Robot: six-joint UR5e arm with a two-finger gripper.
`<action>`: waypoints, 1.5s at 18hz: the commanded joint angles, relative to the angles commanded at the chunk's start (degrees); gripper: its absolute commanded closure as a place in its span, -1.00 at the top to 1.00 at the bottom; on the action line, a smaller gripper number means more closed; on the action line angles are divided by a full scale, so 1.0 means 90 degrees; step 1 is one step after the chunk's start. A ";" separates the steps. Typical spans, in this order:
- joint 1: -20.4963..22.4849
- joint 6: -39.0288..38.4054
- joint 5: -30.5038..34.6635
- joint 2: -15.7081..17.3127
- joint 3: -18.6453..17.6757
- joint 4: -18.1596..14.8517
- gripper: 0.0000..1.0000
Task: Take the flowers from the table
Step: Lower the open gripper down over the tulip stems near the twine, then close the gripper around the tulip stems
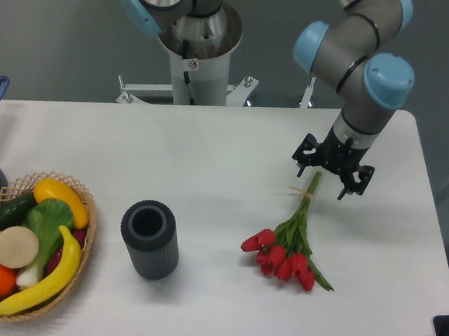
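While lying flat on the table (234,149), flowers (290,241) right of centre, red buds toward the near edge, stems running up and away to the far right. Gripper (321,181) over the upper stem ends, fingers spread apart and straddling the stems just above the thin band, nothing clasped. Dark grey cylinder (150,239) upright left of the bouquet, well apart. Wicker basket (81,234) of fruit and vegetables at the left edge.

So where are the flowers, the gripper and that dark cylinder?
flowers (283,260), fixed camera, on the red buds.
gripper (330,181), fixed camera, midway between its fingertips.
cylinder (150,249), fixed camera, on its side wall.
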 joint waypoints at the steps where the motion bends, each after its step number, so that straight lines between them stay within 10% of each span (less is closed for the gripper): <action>1: -0.0039 0.0000 0.0000 -0.0068 -0.0010 0.0136 1.00; 23: -0.0196 0.0010 0.0029 -0.0792 -0.0088 0.0831 1.00; 27: -0.0215 0.0000 0.0049 -0.0850 -0.0068 0.0860 0.43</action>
